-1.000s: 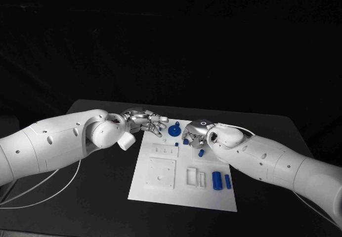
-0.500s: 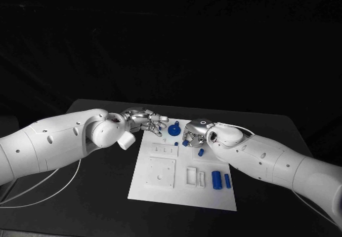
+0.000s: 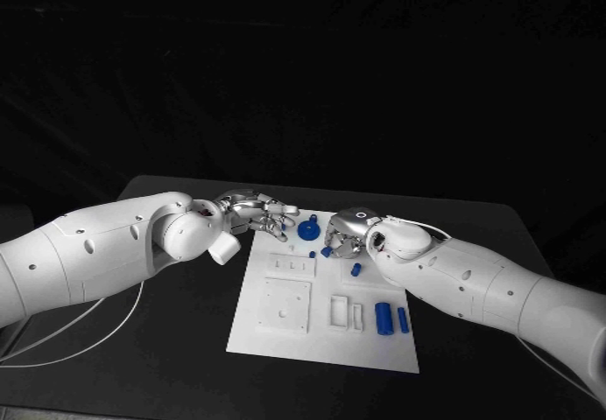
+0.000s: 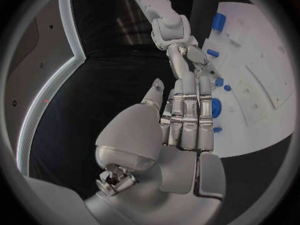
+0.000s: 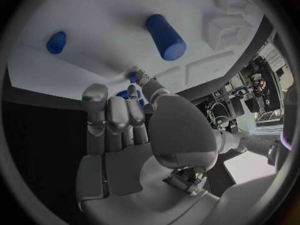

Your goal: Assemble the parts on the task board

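Little has moved: right hand [image 3: 346, 236] stays curled over a small blue piece [image 3: 326, 252], its hold unclear. Left hand [image 3: 259, 214] hovers, fingers apart. Lower it slowly, squarely onto the board [image 3: 316, 346].

I see both hands crowding the far end of the task board [image 3: 322, 350]: my left hand [image 3: 259, 213] sits over the far left corner, my right hand [image 3: 345, 234] just beside it, with the round blue part [image 3: 308, 232] between them. Two blue cylinders [image 3: 391, 318] stand near the right edge. The board's near edge lies free, as does the black table [image 3: 165, 367] beside its left edge.
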